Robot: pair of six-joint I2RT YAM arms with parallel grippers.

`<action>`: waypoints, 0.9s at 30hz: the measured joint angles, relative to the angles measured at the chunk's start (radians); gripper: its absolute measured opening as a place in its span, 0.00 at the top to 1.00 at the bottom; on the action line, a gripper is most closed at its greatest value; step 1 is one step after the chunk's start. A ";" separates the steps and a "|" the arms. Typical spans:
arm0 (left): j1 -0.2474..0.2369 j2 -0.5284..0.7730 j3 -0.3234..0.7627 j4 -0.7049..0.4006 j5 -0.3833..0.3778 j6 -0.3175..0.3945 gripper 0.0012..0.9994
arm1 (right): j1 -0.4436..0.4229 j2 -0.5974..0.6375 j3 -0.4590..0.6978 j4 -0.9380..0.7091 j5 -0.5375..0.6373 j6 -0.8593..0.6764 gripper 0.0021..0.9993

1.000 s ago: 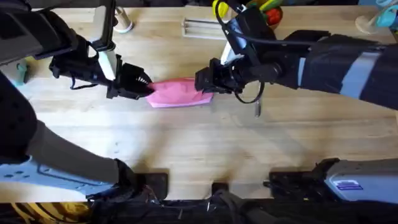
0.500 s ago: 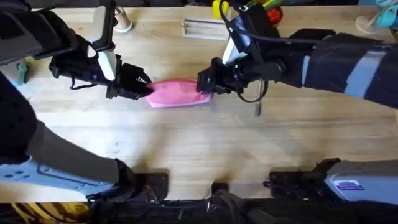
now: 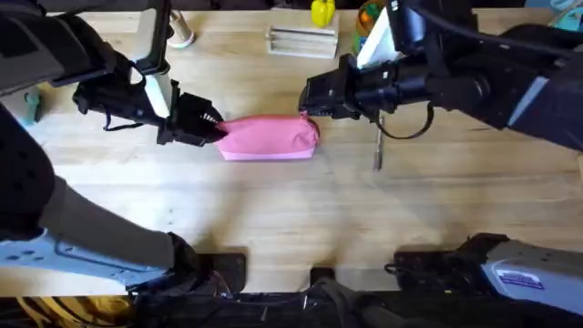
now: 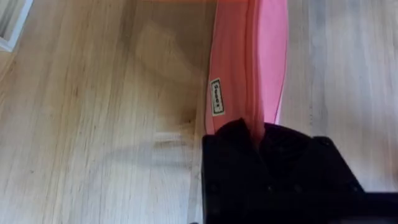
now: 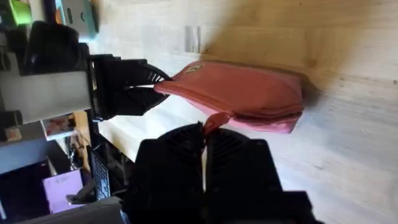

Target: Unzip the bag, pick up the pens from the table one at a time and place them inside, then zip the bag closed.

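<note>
The bag (image 3: 270, 138) was two-tone pink, with a small white label printed in dark letters (image 4: 216, 97). The table (image 3: 273, 210) was pale wood with visible grain. Both grippers, left (image 3: 211, 128) and right (image 3: 310, 102), were black. The pen (image 3: 377, 157) right of the bag was grey-silver.

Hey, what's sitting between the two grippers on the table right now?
The pink bag stretches between them in the overhead view: the left gripper clamps one end, and the right gripper is shut on the puller at the other.
</note>
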 joint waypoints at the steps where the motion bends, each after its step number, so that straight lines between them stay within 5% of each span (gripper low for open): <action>1: 0.000 0.000 0.000 0.000 0.000 0.000 0.96 | -0.009 0.000 0.000 0.000 -0.002 0.002 0.97; 11: -0.003 0.000 0.000 0.000 0.006 0.000 0.96 | -0.014 0.000 0.000 0.002 -0.006 0.022 0.97; 18: 0.000 0.000 0.000 0.001 0.000 0.000 0.96 | 0.054 0.019 0.000 0.071 -0.003 0.022 0.97; 27: 0.000 0.000 0.000 0.000 -0.003 0.000 0.96 | 0.180 0.195 0.075 0.189 0.001 0.029 0.97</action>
